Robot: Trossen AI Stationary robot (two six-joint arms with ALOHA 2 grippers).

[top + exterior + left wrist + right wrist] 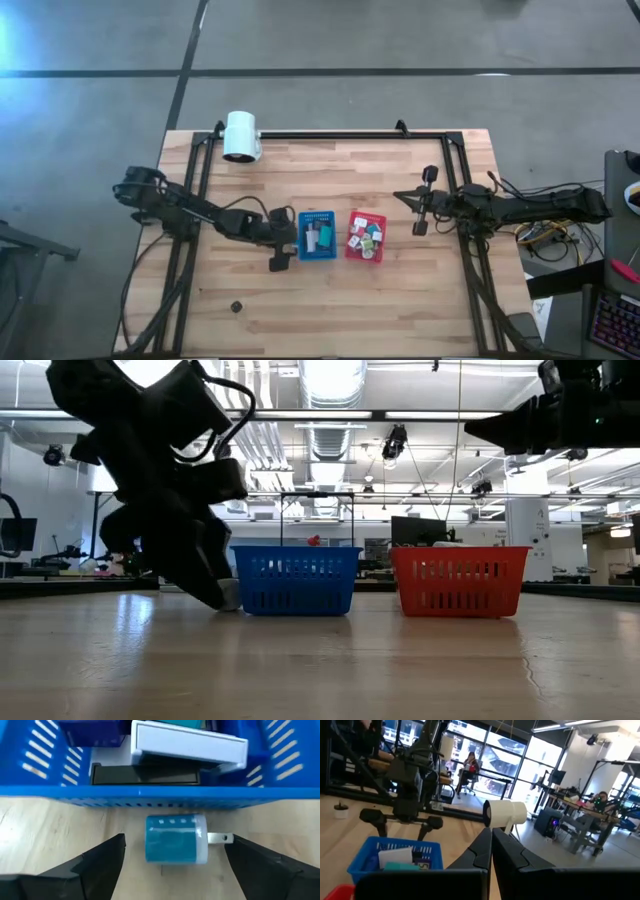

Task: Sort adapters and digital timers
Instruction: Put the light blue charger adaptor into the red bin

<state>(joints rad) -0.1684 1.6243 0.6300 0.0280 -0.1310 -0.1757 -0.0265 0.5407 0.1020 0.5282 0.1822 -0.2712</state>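
The left pincer (pixel 172 865) stands with its dark fingers spread wide on either side of a small blue, translucent, cube-like adapter (pixel 176 839) with metal prongs, touching it on neither side. That adapter lies on the wooden tabletop (pixel 400 300) just outside the near wall of the blue slotted plastic basket (pixel 160 799), almost against it.

Inside the blue basket are flat rectangular digital timers (pixel 190 745), a white one resting on top of a dark one. To the far side of the blue basket from the left pincer sits the red slotted plastic basket (pixel 352 250), filled with small adapters of mixed colours.

The risks, as I judge them: the blue adapter is on bare wood beside the timer basket, not among its own kind. If the pincer closes off-centre, a finger could catch the prongs and spin the piece, or shove it against the basket wall and drag the basket.

The right pincer (pixel 491 847), fingers pressed together, waits well beyond the red basket.
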